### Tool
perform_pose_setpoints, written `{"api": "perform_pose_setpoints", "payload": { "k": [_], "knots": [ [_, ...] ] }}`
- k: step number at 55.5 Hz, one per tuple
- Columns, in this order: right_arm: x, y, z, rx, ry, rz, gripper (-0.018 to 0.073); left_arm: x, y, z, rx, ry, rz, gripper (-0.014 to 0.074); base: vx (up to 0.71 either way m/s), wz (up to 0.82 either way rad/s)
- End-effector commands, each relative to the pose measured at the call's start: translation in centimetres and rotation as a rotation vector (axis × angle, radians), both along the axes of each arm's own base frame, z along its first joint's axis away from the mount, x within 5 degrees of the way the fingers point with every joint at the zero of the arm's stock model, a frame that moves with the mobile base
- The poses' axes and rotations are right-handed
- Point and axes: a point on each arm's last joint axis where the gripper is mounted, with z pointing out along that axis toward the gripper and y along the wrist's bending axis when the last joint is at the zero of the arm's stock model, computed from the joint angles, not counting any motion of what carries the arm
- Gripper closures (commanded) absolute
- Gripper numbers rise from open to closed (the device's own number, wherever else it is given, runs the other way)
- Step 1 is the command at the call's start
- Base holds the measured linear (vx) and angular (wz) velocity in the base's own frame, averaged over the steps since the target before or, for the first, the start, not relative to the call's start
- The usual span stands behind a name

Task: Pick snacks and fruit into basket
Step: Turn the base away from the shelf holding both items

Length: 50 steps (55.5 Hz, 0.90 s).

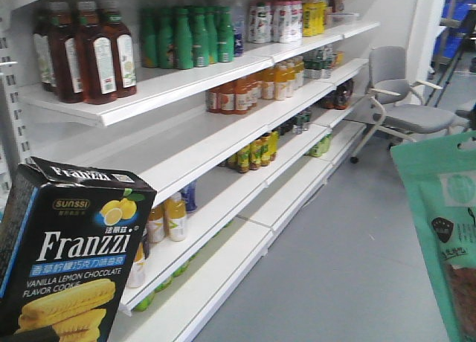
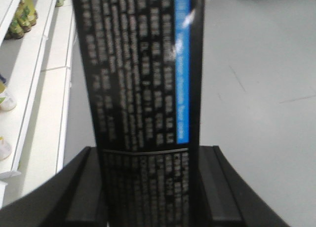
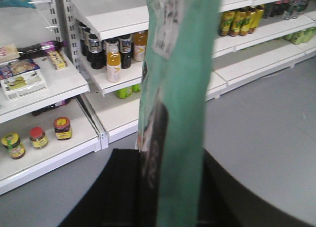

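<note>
The cookie box (image 1: 71,260) fills the near left of the front view, its bottom cut off. The mint-green pouch (image 1: 442,230) is cropped at the near right, its print too blurred to read. White shelves (image 1: 223,126) of drink bottles (image 1: 85,56) run behind. The box reads "Franzzi", "SUNSSI" and "Vanilla lemon chocolate flavor". The left end effector (image 2: 150,163) is clamped on the box and the right end effector (image 3: 165,163) on the pouch, both above the grey floor (image 2: 256,89).
</note>
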Motion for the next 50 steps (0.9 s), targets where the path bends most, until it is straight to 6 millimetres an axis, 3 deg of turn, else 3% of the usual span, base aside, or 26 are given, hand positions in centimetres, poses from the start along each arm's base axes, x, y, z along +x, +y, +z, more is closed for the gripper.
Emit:
{"api": "perform_pose_setpoints", "payload": {
  "k": [1, 50],
  "knots": [
    [0.01, -0.01, 1.75, 0.027, -0.121, 0.011, 0.0566, -0.11, 0.01, 1.96, -0.088, -0.100, 0.002, 0.0556, -0.01, -0.56],
    [0.01, -0.01, 1.75, 0.027, -0.121, 0.011, 0.0566, -0.11, 0.01, 1.95, -0.087, -0.099, 0.002, 0.0556, 0.07, -0.51]
  ]
}}
